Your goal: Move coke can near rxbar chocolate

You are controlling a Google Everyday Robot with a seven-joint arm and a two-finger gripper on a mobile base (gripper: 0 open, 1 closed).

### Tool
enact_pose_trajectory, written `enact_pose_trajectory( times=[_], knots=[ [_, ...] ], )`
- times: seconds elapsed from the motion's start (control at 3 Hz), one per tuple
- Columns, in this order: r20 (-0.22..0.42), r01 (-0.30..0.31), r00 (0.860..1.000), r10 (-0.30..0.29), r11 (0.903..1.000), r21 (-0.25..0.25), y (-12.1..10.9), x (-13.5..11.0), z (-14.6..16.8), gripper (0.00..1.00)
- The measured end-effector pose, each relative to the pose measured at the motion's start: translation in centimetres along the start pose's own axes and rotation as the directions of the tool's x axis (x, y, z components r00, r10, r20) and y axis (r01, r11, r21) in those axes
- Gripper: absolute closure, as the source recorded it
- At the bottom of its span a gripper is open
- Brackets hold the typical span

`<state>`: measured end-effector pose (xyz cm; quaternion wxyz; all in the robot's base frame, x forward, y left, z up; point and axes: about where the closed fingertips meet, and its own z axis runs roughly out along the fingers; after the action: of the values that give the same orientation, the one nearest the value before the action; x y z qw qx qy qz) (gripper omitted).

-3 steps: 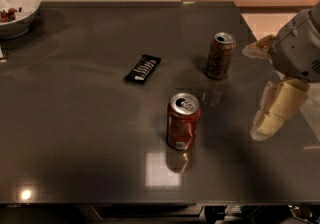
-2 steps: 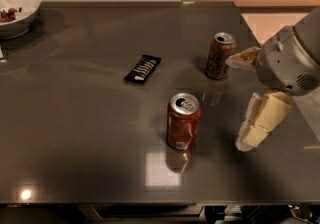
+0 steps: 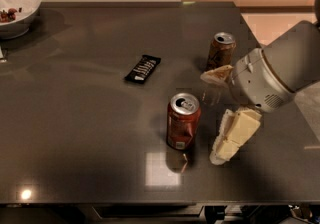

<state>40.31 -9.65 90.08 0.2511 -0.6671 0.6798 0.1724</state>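
The coke can (image 3: 182,121), red with a silver top, stands upright on the dark table (image 3: 75,133), in front of centre. The rxbar chocolate (image 3: 143,68), a flat black wrapper with white stripes, lies to the can's upper left, about a can's height away. My gripper (image 3: 209,118) comes in from the right with its pale fingers (image 3: 232,135) spread open. It is just right of the coke can, not touching it, and holds nothing.
A brownish-tan can (image 3: 220,50) stands behind the gripper's upper finger, close to it. A white bowl (image 3: 25,15) with some food sits at the table's far left corner. The table's right edge runs beneath my arm.
My gripper has moved left across the table toward the coke can. The cans and the bar have not moved.
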Motion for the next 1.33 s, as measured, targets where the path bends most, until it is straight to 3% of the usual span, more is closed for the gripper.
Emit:
enact_pose_trajectory(
  times=[0.33, 0.67, 1.0, 1.33],
  knots=[
    [0.04, 0.002, 0.999, -0.002, 1.0, -0.005, -0.1, -0.8, 1.4, 0.0],
    [0.076, -0.006, 0.997, 0.005, 1.0, 0.006, -0.8, -1.3, 2.0, 0.07],
    [0.099, -0.017, 0.995, 0.016, 0.9999, 0.003, -1.0, -1.7, 2.5, 0.24],
    [0.125, -0.017, 0.992, 0.019, 0.9998, -0.012, -1.1, -2.5, 3.0, 0.48]
  ],
)
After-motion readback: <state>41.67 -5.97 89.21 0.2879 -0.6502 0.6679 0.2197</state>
